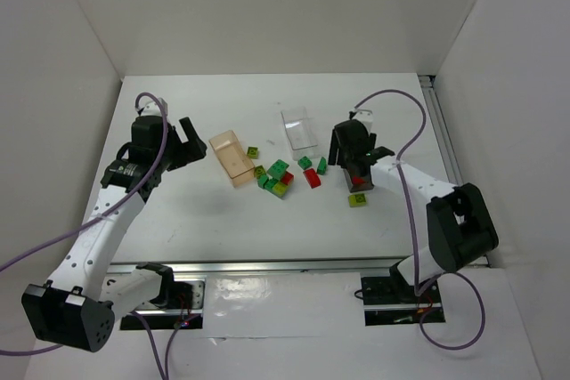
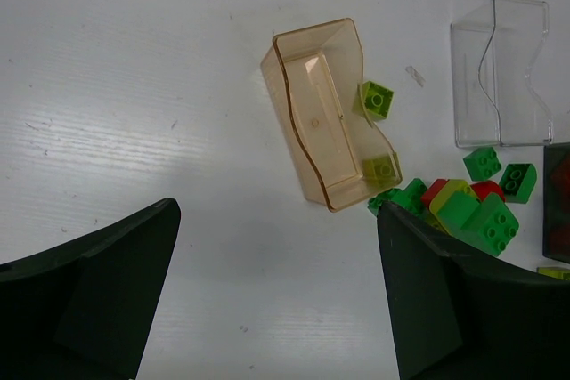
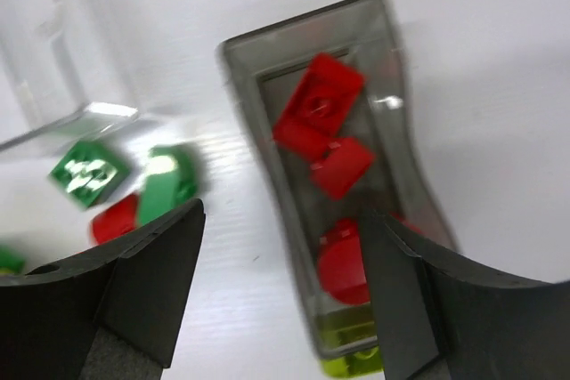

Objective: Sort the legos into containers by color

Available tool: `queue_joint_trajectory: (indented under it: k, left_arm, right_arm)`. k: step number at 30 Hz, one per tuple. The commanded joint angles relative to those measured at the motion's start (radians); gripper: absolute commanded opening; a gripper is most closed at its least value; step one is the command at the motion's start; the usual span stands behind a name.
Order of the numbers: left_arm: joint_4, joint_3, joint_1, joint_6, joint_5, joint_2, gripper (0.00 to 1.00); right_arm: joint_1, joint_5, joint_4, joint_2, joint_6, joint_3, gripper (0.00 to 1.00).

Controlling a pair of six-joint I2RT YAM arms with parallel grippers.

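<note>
My right gripper [image 3: 280,287] [image 1: 358,175] hangs open over the far part of the reddish-grey tray [image 3: 392,51]. Three red legos [image 3: 318,106] lie inside it, one right between the fingers and loose. A lime lego [image 3: 356,358] shows at the tray's near end. Loose green and red legos [image 1: 280,175] are piled mid-table. A lime lego [image 2: 376,100] lies against the outside of the peach-orange tray [image 2: 312,113] [image 1: 232,157], which has no brick clearly in it. The clear tray [image 2: 499,73] [image 1: 298,128] also has nothing in it. My left gripper [image 2: 276,291] [image 1: 183,144] is open above bare table, left of the peach tray.
A single lime brick [image 1: 358,199] lies near the right arm. Two green bricks [image 3: 86,171] and a red one [image 3: 114,218] sit left of the right gripper. White walls close the table on three sides.
</note>
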Motion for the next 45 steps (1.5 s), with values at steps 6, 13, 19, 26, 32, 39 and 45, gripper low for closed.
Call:
queue_joint_trajectory:
  k: [6,13,19,26,32,39,45]
  left_arm:
    - [0.008,0.043,-0.001,-0.001,-0.014,0.000,0.99]
    - [0.008,0.034,-0.001,-0.001,-0.014,-0.009,0.99]
    - [0.008,0.034,-0.001,-0.001,-0.014,-0.009,0.99]
    - [0.008,0.034,-0.001,-0.001,-0.023,-0.009,0.99]
    - [0.018,0.015,-0.001,-0.001,-0.001,-0.009,0.99]
    - [0.049,-0.020,-0.001,-0.029,-0.014,0.000,1.00]
    - [0.140,-0.081,-0.001,0.000,-0.003,-0.059,1.00]
  right_arm:
    - [0.156,-0.136,0.079,-0.020,-0.108,-0.009,0.80]
    - [0.177,-0.323,0.079,0.169,-0.178,0.052,0.81]
    - [0.196,-0.323,0.143,0.258,-0.178,0.062,0.60]
    - [0.217,-0.153,0.087,0.131,-0.124,0.063,0.25]
    - [0.142,-0.010,-0.004,-0.082,-0.078,0.019,0.25]
    - [-0.054,-0.072,0.030,-0.104,-0.033,-0.010,0.25]
    - [-0.114,-0.101,0.042,0.011,-0.023,0.023,0.54]
